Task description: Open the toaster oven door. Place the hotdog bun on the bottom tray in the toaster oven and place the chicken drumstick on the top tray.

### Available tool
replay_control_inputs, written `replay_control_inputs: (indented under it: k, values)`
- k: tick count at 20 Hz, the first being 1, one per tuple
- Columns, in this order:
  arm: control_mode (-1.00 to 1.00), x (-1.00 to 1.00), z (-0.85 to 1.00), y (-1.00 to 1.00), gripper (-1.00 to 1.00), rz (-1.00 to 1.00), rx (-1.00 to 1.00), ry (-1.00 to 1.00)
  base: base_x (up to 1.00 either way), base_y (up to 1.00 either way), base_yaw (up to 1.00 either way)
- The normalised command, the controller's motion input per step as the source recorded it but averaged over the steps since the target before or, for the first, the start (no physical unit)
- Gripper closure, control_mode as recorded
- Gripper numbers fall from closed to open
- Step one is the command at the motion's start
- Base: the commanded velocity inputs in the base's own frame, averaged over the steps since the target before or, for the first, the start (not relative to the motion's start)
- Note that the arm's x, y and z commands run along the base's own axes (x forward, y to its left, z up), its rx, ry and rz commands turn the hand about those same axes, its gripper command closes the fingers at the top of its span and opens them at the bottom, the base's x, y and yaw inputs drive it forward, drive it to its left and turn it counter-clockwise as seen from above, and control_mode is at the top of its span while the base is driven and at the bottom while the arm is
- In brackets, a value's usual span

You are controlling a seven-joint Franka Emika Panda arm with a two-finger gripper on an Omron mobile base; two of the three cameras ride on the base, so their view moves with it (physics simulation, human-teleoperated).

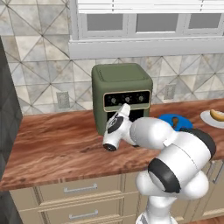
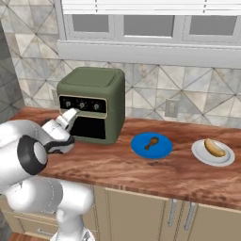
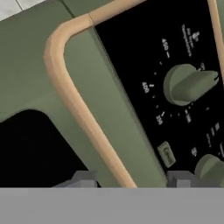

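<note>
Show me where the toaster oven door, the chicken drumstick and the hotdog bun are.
toaster oven door [image 2: 87, 127], right base view, on its dark glass window.
chicken drumstick [image 2: 151, 141], right base view, on its middle, on the blue plate.
hotdog bun [image 2: 214, 147], right base view, on its top, on the white plate.

The arm [image 1: 175, 162] is glossy white, built of fat rounded segments like swollen tubes, with black bands ringing the joints. Its wrist [image 1: 117, 131] narrows to a white housing with a black round end cap and a dark collar. The claw [image 3: 131, 178] ends in two small grey, blocky fingertips [image 3: 83, 178].
</note>
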Motion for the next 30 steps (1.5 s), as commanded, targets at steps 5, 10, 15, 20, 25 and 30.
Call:
replay_control_inputs:
  k: [5, 10, 15, 20, 25, 30]
  values:
    - [-1.00, 0.09, 0.55, 0.30, 1.00, -0.10, 0.00, 0.00, 0.00, 0.00, 0.00]
    - [-1.00, -0.17, 0.50, 0.34, 1.00, -0.21, 0.00, 0.02, 0.00, 0.00, 0.00]
    - [-1.00, -0.86, 0.29, 0.18, 1.00, -0.20, 0.00, 0.15, 0.00, 0.00, 0.00]
    - [-1.00, -1.00, -0.08, 0.02, 1.00, -0.11, 0.00, 0.53, 0.00, 0.00, 0.00]
    - [-1.00, -0.95, -0.25, 0.00, 1.00, -0.04, -0.03, 0.74, 0.00, 0.00, 0.00]
    - [-1.00, -0.24, 0.99, 0.16, -1.00, -0.01, 0.00, 0.08, 0.00, 0.00, 0.00]
